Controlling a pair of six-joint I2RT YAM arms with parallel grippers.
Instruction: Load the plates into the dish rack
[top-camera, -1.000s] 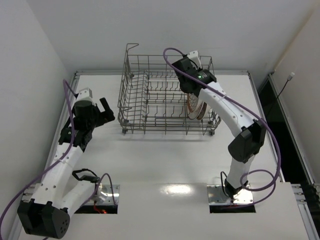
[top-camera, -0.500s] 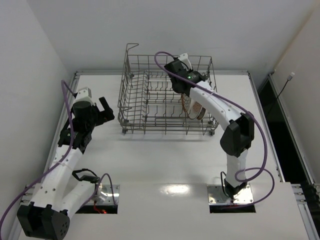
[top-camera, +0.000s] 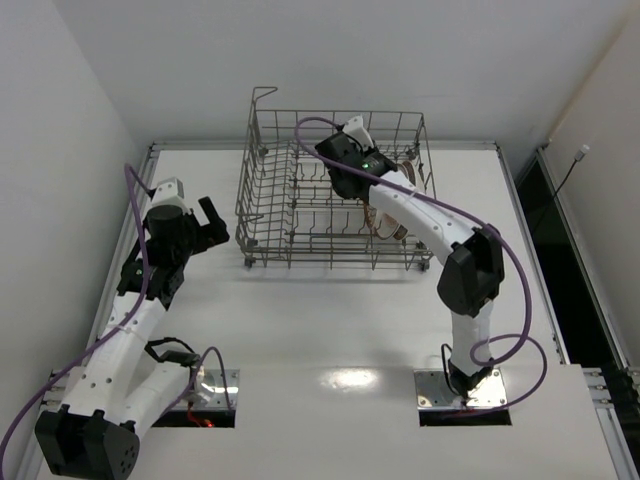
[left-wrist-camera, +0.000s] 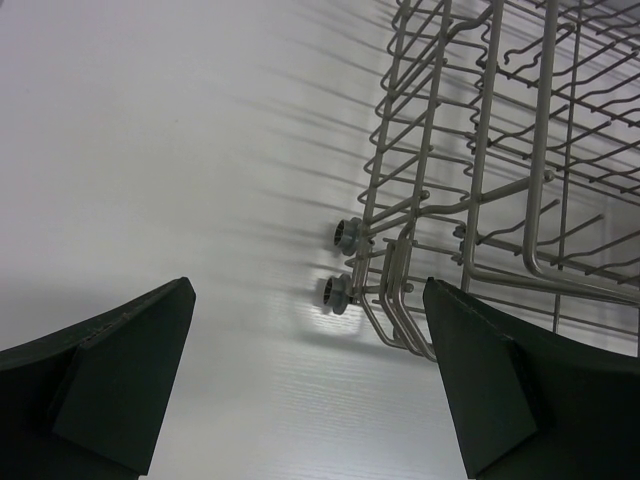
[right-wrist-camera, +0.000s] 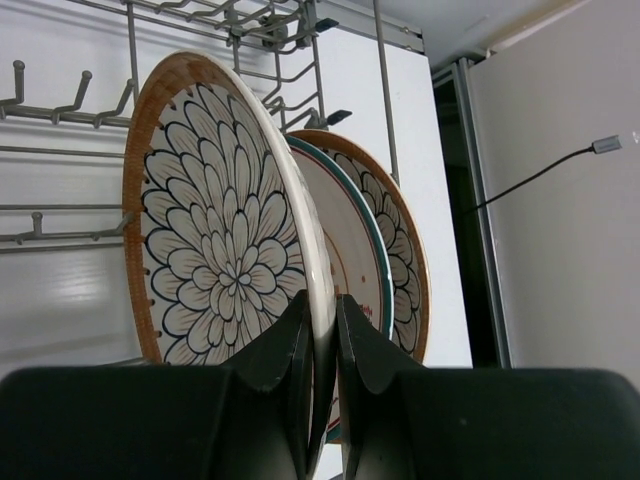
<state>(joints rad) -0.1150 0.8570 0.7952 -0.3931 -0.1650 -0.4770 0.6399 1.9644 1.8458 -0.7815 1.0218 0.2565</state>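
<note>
White table (top-camera: 330, 320), white walls. The wire dish rack (top-camera: 300, 205) stands far centre. The right wrist view shows three plates upright in it. The right gripper (right-wrist-camera: 322, 318) clamps the rim of the petal-pattern plate (right-wrist-camera: 220, 230), with a teal-rimmed plate (right-wrist-camera: 347, 250) and a brown-rimmed plate (right-wrist-camera: 397, 250) behind. The left gripper (left-wrist-camera: 310, 390) hangs spread wide, empty, near the rack's left corner; its wrist view shows two round feet there.

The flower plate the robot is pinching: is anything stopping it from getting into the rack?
Nothing visible does. The right gripper pinches the flower plate by its rim, and the plate stands upright among the dish rack wires, close beside a teal-rimmed plate. Whether it rests in a slot is hidden.
</note>
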